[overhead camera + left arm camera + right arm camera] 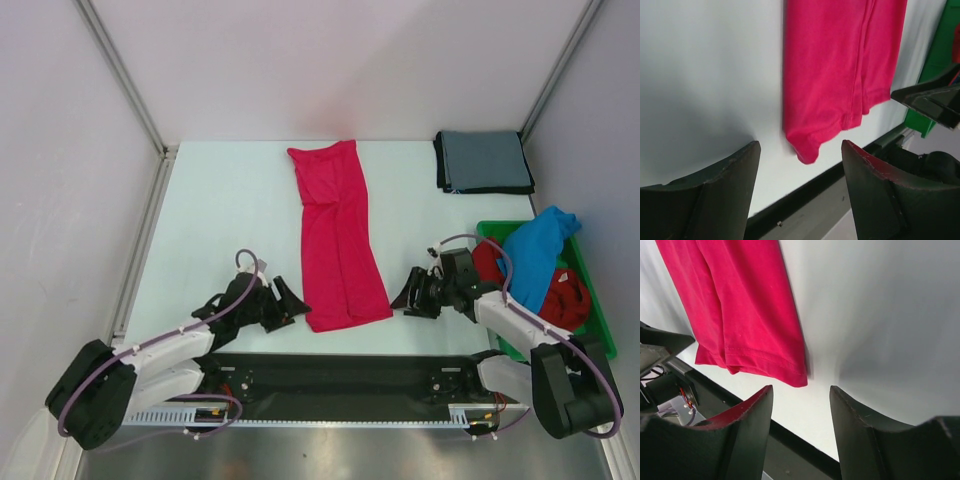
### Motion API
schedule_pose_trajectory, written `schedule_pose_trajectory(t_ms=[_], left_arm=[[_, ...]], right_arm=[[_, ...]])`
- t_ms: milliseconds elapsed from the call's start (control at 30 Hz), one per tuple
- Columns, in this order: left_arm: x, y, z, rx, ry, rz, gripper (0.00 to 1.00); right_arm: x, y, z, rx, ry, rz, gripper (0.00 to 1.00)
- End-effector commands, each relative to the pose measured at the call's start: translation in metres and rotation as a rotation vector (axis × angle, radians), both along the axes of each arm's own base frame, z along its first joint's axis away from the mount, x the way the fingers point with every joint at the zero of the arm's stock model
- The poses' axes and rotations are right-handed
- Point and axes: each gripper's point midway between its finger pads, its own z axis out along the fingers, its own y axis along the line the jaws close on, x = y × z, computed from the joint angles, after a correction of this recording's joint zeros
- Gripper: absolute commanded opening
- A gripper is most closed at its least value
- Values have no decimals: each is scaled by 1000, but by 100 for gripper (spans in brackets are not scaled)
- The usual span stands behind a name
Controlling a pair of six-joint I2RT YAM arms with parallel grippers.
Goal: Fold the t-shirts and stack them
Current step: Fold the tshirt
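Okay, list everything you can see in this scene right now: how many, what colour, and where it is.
pink-red t-shirt: one, bright pink-red, lying as a long strip down the middle of the table
grey-blue t-shirt: one, grey-blue, folded, far right corner
bright blue t-shirt: one, bright blue, bunched in the tray
darker red t-shirt: one, dark red, in the tray, partly under the blue one
green tray: one, green, right edge of the table
table: one, white
left tool: one, black, open and empty, beside the strip's near left corner
right tool: one, black, open and empty, beside its near right corner
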Motion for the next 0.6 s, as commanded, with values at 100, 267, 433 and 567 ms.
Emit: schedule_pose_trajectory(t_ms=[100,267,433,567], left_arm=[[-17,-8,-15,-19,127,56,72],[-23,-5,-28,-6,201,102,68],[-30,-7,-32,-13,249,96,61],[-36,-6,-37,2,285,112,58]], right_arm=[[-2,11,-1,79,0,30,52],[-4,12,-8,79,16,41,49],[-2,13,-9,78,23,46,46],[-2,13,-11,79,29,44,45]])
